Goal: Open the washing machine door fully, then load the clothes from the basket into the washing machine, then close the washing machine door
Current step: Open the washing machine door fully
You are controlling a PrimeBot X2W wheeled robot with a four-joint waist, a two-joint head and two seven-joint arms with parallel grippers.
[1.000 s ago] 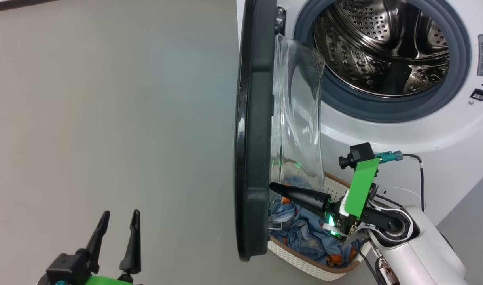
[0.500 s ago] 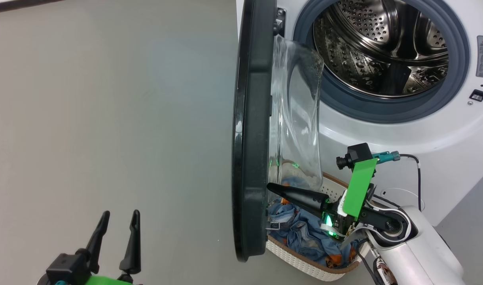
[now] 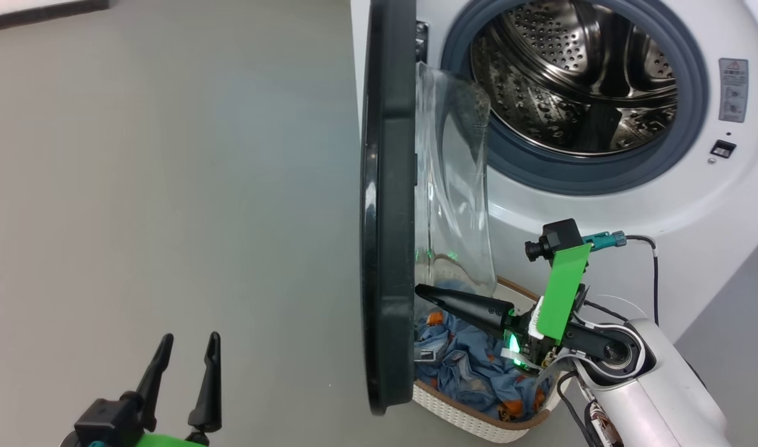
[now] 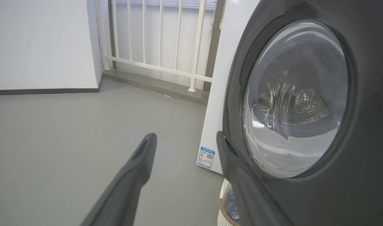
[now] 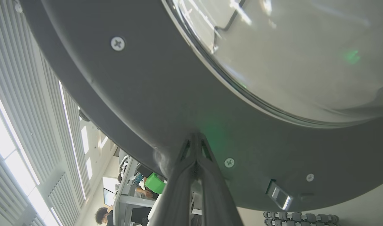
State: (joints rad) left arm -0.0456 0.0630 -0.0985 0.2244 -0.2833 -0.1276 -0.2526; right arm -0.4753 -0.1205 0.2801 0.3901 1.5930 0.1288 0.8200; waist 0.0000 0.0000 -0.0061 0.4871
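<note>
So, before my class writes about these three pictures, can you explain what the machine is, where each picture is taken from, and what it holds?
It is a wheeled robot with two arms, each ending in a two-fingered claw. The wide picture comes from a camera on its head, looking down at a washing machine whose door stands open, seen edge-on. In front of the machine, a basket of blue clothes stands on the grey floor. The other two pictures come from cameras on the wrists, each looking along its own claw. The left claw is open and empty, over the floor. The right claw is shut, holding nothing, its tip against the door's dark inner rim.
</note>
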